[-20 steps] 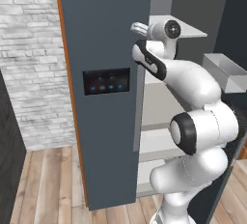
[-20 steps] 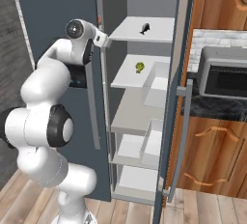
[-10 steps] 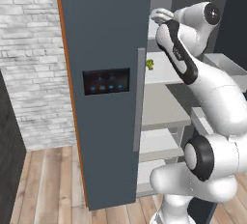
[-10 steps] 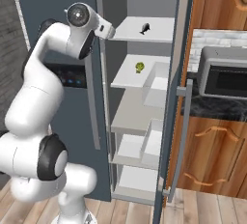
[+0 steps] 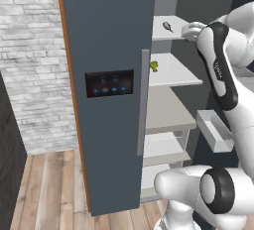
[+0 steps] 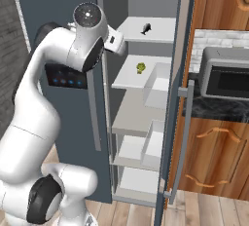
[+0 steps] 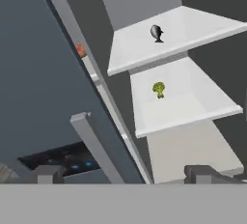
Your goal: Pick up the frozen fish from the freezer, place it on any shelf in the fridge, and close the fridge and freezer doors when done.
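Now, claw (image 7: 123, 174): your fingers stand wide apart, holding nothing.
Frozen fish (image 7: 157, 33): well ahead of your claw, on the upper shelf (image 7: 140, 44).
Green lump (image 7: 158, 90): one shelf lower, nearer your fingertips.
Display door (image 5: 106, 83): shut beside your claw.

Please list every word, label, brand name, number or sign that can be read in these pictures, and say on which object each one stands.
No text can be read.
Black display panel with blue lights on the narrow slate-blue door: small blue symbols, too blurred to read.
Dark strip on the white robot arm: a small pale mark, too small to read.
Dark microwave oven: no legible label.
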